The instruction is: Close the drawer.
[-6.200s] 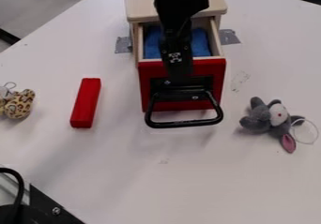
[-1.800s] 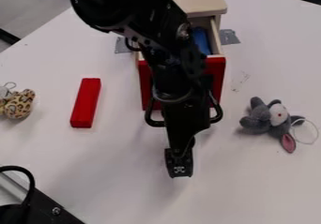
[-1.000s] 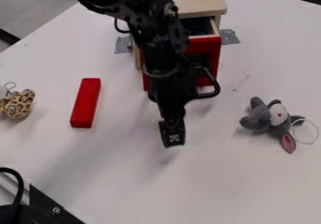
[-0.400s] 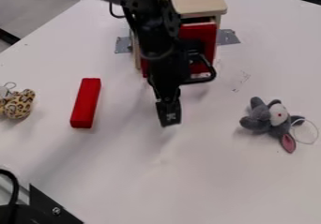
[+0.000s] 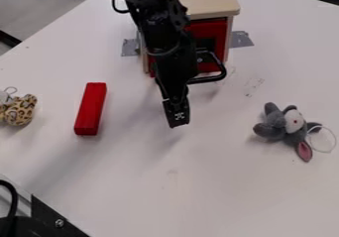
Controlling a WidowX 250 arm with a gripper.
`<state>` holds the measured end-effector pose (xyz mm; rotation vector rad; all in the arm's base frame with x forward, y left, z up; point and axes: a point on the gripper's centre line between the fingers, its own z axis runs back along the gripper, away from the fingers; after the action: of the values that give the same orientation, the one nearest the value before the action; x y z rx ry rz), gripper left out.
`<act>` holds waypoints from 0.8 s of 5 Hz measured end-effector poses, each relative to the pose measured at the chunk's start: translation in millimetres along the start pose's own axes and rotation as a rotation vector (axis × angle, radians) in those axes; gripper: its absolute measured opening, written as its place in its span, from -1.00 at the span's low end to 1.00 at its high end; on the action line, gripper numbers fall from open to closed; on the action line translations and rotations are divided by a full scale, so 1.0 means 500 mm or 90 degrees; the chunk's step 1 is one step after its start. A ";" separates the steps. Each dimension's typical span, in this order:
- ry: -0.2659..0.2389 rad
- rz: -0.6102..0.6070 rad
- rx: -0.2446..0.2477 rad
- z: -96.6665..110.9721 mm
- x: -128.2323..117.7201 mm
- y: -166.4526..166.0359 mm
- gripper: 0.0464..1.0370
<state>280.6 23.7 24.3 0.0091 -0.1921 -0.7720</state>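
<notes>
Red drawer (image 5: 210,32): far middle, front nearly flush in wooden cabinet (image 5: 206,2) | my gripper (image 5: 177,118): on its near side, left of the black handle (image 5: 217,77); spread or pressed together, I cannot tell | red block (image 5: 90,109): left | gray plush toy (image 5: 278,124): right

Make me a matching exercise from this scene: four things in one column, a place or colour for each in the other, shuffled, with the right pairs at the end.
Things:
1. Drawer front
2. Grey plush toy
3. Spotted plush toy
4. Cabinet top

Places and colours:
A. At the view's left edge
B. Pale wood colour
C. Red, with a black handle
D. On the right side of the white table

Right pairs: 1-C, 2-D, 3-A, 4-B
</notes>
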 end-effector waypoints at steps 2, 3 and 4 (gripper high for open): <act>0.001 0.009 0.009 0.004 -0.004 0.019 0.92; -0.001 0.009 0.006 0.005 -0.004 0.017 0.93; -0.004 0.019 -0.021 0.005 -0.006 0.006 0.93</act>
<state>280.0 28.1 26.3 -0.0284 -0.1855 -0.7449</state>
